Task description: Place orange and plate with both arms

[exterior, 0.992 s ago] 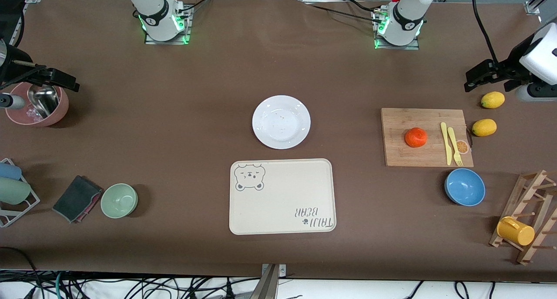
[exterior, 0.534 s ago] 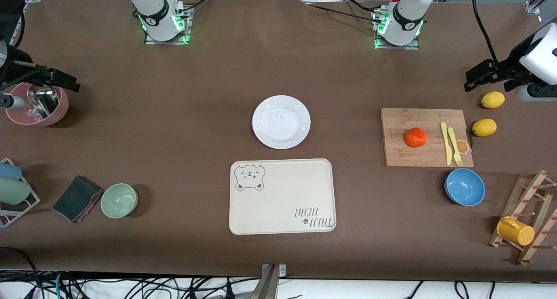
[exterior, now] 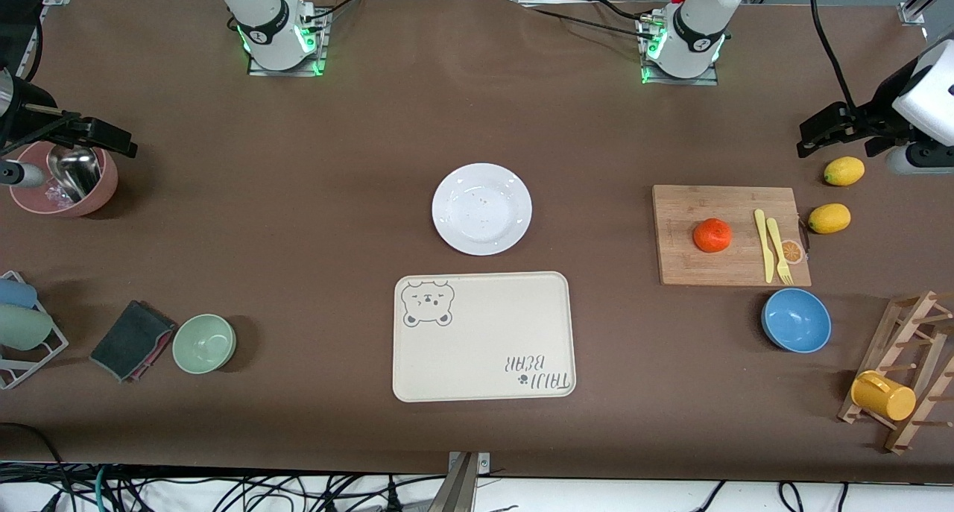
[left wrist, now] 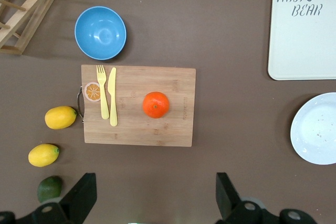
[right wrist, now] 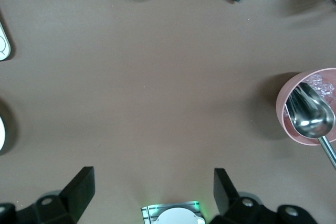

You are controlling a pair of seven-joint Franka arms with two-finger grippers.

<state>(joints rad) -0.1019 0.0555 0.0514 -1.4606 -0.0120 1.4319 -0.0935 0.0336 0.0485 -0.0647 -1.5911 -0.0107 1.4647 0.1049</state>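
Two grippers hang with their fingers spread wide and nothing between them. The left gripper (exterior: 820, 130) is high over the table edge at its own arm's end, above bare cloth near the lemons (exterior: 844, 171); the right gripper (exterior: 97, 136) hovers by the pink bowl (exterior: 63, 178) at the other end.

Its wrist view looks straight down on the orange (left wrist: 156, 104), which sits on the wooden cutting board (left wrist: 173, 129) beside a yellow fork and knife (left wrist: 108, 98). The plate (exterior: 482, 209) rests in the middle, just farther from the front camera than the bear tray (exterior: 483, 337).

I judge this split natural: each arm waits near its own end, the left for the fruit, the right for the plate.
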